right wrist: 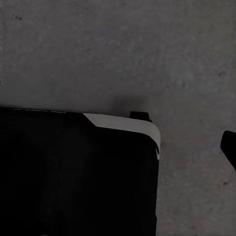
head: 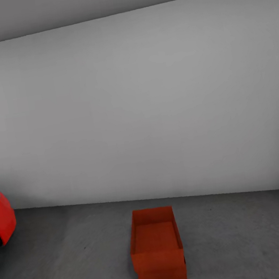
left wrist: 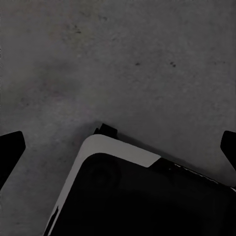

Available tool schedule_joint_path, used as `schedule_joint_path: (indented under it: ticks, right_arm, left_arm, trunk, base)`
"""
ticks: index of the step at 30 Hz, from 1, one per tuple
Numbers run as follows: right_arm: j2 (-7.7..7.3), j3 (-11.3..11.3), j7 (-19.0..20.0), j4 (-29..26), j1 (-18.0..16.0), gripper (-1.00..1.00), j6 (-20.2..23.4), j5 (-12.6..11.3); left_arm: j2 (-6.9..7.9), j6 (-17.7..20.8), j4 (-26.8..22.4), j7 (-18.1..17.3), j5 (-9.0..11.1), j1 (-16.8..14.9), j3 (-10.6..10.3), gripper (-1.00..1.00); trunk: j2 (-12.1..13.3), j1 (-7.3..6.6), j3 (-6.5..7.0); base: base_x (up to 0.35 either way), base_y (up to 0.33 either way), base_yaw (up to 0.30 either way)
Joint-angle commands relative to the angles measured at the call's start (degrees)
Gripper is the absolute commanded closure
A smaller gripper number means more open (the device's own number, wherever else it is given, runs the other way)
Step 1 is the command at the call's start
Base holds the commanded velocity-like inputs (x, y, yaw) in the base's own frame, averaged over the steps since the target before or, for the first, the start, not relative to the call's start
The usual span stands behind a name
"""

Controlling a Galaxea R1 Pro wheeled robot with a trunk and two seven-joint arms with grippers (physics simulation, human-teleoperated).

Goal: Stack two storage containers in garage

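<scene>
The left tool [left wrist: 118, 147] points down at the concrete floor [left wrist: 123, 59], its two dark fingertips [left wrist: 11, 147] showing at opposite edges of the left wrist view, spread wide apart with nothing between them but floor and the rounded black-and-white corner of the robot's base [left wrist: 118, 150] below. The right tool shows only one dark fingertip [right wrist: 229, 145] at the edge of the right wrist view, so I cannot tell how far it is open; it grips nothing visible, and the same base [right wrist: 123, 123] lies beneath it on the floor. In the head view, the two storage containers [head: 157, 250] sit stacked, one orange-red bin on top of the other, on the dark grey garage floor [head: 242, 240], ahead of the robot and near the plain light-grey wall [head: 144, 111]. Well off to the left, the nose of a shiny red car [head: 0, 217] enters the view, apart from the bins.
</scene>
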Motion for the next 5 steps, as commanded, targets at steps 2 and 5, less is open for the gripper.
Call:
schedule_joint_path:
  ticks: [2,5]
  right_arm:
    - [-0.01,0.4,0.1,0.2,-0.1,-1.00,-0.3,-0.5]
    - [-0.03,0.4,0.1,0.2,-0.1,-1.00,-0.3,-0.5]
  left_arm:
    - [-0.02,-0.1,0.0,0.2,0.3,0.0,-0.5,-1.00]
    - [-0.02,-0.1,0.0,0.2,0.3,0.0,-0.5,-1.00]
  trunk:
    - [-0.1,0.02,-0.10]
    - [-0.1,0.02,-0.10]
  base:
    - [0.000,0.000,0.000]
    - [0.000,0.000,0.000]
